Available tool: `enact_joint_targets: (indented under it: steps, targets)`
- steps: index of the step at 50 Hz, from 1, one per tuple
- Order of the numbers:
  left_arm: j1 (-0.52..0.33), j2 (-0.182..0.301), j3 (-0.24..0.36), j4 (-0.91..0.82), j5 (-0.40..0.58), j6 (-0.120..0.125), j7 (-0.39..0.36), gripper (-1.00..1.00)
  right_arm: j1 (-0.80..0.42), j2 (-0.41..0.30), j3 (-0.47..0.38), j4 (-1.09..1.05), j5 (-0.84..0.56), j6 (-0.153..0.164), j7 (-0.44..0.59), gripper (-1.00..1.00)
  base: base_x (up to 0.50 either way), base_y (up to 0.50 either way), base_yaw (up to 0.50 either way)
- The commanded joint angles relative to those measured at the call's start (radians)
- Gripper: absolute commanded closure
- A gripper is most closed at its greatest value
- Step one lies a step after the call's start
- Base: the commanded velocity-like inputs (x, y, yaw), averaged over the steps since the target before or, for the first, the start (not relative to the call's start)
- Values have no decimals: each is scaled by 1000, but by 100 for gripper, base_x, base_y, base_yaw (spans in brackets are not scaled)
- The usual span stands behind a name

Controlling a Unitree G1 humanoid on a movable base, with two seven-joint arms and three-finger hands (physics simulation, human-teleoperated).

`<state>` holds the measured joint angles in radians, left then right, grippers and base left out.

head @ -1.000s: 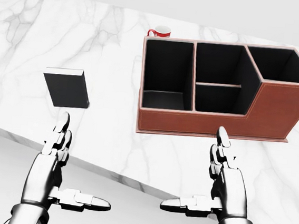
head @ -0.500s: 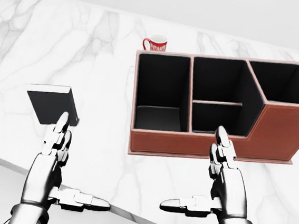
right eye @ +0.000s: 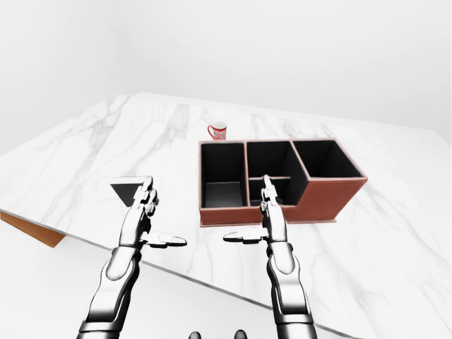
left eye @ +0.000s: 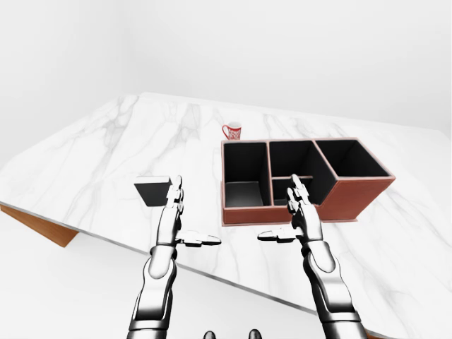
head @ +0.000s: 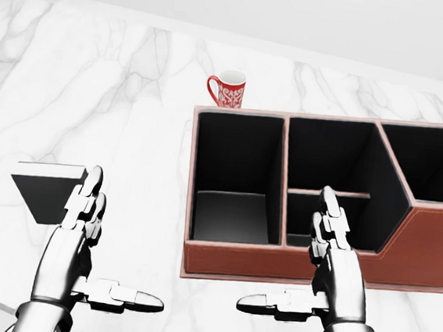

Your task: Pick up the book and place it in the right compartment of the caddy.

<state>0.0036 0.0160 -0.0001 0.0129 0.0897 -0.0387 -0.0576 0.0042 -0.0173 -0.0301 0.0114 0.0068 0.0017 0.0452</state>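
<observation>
Both hands hover wide open and empty, fingers straight, thumbs turned inward: the left hand [head: 81, 235] overlaps the dark book's [head: 44, 188] right edge, the right hand [head: 330, 263] reaches the brown caddy's [head: 275, 264] near wall. A red mug [head: 227, 89] stands beyond the caddy on the white marble counter [head: 118, 101].

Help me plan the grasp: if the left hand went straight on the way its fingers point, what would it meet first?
Probably the black book: the left hand has its open fingertips at the book's right edge, though height above it is unclear.
</observation>
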Motion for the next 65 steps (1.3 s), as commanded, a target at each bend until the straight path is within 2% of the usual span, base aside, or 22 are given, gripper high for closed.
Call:
enact_joint_targets:
  steps: [1, 17, 21, 32, 44, 45, 48, 65]
  targets:
    - [1, 0, 0, 0, 0, 0, 0, -100, 2, 0, 0, 2, -1, -2, 1, -100, 14, 5, 0]
    - [1, 0, 0, 0, 0, 0, 0, -100, -1, 0, 0, 13, -2, -11, 2, -100, 6, 2, 0]
    - [1, 0, 0, 0, 0, 0, 0, -100, -1, 0, 0, 2, -2, -1, 0, -100, 0, 0, 0]
    - [1, 0, 0, 0, 0, 0, 0, -100, -5, -1, -1, 18, -2, -12, 1, -100, 11, 4, 0]
    - [1, 0, 0, 0, 0, 0, 0, -100, -2, 0, 1, 1, -3, 1, -1, -100, 15, 5, 0]
    - [-6, 2, -1, 28, 3, -15, -2, -100, -1, 0, 2, 3, -4, -2, 0, -100, 15, 5, 0]
    - [-6, 2, 0, 33, 3, -21, -3, -100, -4, 0, 0, 11, -4, -7, 0, -100, 6, 2, 0]
    - [-5, 1, -1, 29, 5, -16, -2, -100, -3, -1, 0, 8, -3, -3, 0, -100, 5, 2, 0]
